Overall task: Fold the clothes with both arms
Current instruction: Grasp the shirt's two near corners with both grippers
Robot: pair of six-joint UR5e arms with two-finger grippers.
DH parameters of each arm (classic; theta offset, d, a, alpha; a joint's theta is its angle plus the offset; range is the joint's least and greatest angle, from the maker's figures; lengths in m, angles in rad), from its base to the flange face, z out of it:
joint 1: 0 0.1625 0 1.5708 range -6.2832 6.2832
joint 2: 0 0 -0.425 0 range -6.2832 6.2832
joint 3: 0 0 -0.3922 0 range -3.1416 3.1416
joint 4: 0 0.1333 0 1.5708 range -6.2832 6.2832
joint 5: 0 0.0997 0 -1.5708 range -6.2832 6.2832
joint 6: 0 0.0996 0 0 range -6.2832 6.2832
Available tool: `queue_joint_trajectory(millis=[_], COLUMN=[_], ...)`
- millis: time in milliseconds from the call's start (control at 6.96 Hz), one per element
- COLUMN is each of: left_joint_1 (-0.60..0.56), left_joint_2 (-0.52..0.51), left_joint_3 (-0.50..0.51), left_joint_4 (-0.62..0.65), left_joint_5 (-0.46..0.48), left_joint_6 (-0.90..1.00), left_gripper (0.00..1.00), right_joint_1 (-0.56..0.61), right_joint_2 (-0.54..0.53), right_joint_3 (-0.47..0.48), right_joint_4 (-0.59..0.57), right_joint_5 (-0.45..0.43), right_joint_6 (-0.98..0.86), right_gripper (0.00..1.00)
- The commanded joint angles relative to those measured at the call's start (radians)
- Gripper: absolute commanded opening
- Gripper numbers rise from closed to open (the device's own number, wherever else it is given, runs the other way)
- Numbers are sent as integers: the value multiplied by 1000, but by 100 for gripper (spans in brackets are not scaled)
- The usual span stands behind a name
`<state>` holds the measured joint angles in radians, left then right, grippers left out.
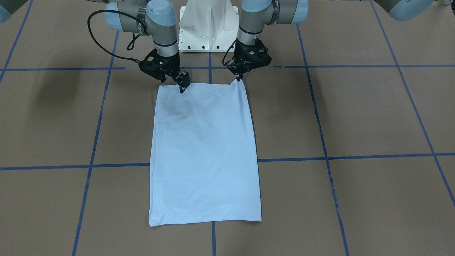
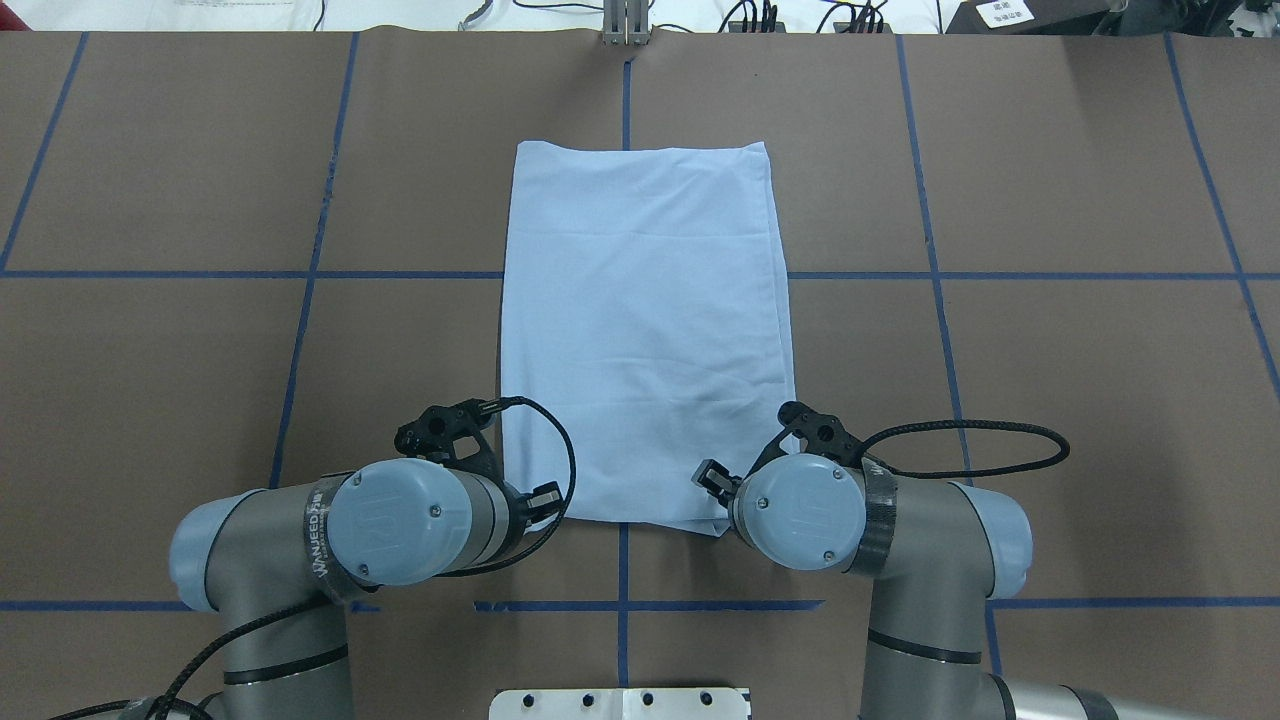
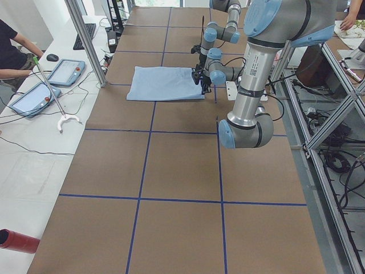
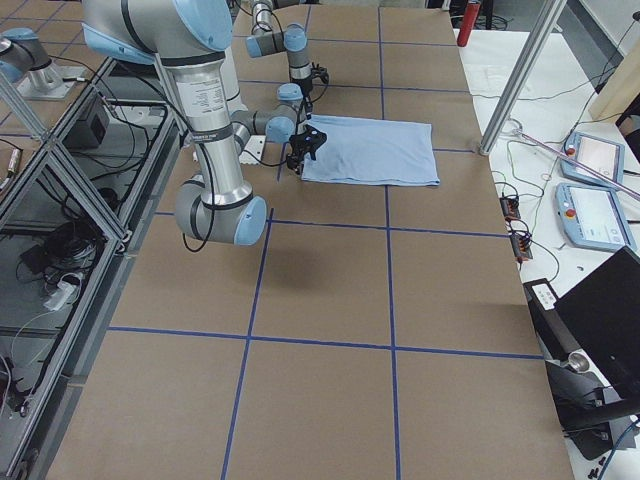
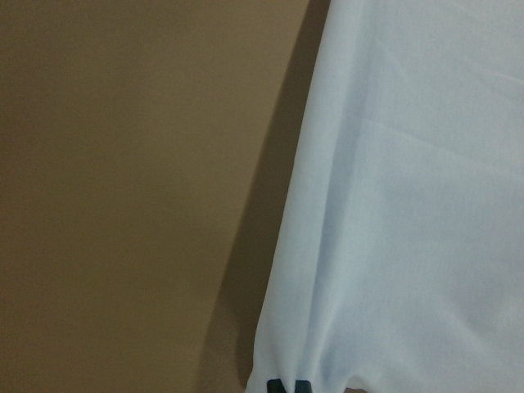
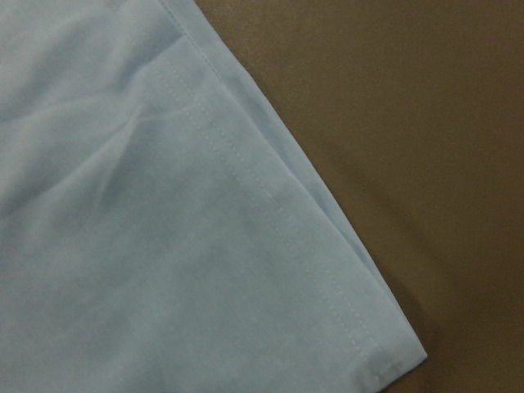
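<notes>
Two arms sit at the top edge of the T-shirt (image 1: pixel 204 153) in the front view, so I'd guess this is the grab-both-corners step before that edge gets carried over to the bottom one. Shirt's a narrow rectangle, flat mid-frame on the table (image 1: pixel 355 113). Up at the top right corner the left gripper (image 1: pixel 240 79) is pinched on the cloth, which tents up into it. Over at the top left corner is the right gripper (image 1: pixel 183 86), but it's still open, not clamped. Next move needs a solid grip there, then an even lift.
</notes>
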<state>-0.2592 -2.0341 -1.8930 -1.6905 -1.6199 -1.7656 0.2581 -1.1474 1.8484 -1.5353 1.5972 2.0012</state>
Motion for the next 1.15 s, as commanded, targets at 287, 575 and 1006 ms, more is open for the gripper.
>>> queue_joint_trajectory(millis=[287, 575, 1006], left_joint_1=[0, 0, 0], left_joint_2=[0, -1, -1], left_joint_3=[0, 0, 2], left_joint_4=[0, 0, -3], left_joint_5=[0, 0, 0], left_joint_6=[0, 0, 2], left_gripper=[0, 0, 0], right_joint_1=[-5, -5, 10], right_joint_2=[0, 3, 37], right_joint_3=[0, 2, 2], right_joint_4=[0, 1, 1], right_joint_5=[-2, 0, 1], right_joint_6=[1, 1, -1], right_gripper=[49, 20, 0])
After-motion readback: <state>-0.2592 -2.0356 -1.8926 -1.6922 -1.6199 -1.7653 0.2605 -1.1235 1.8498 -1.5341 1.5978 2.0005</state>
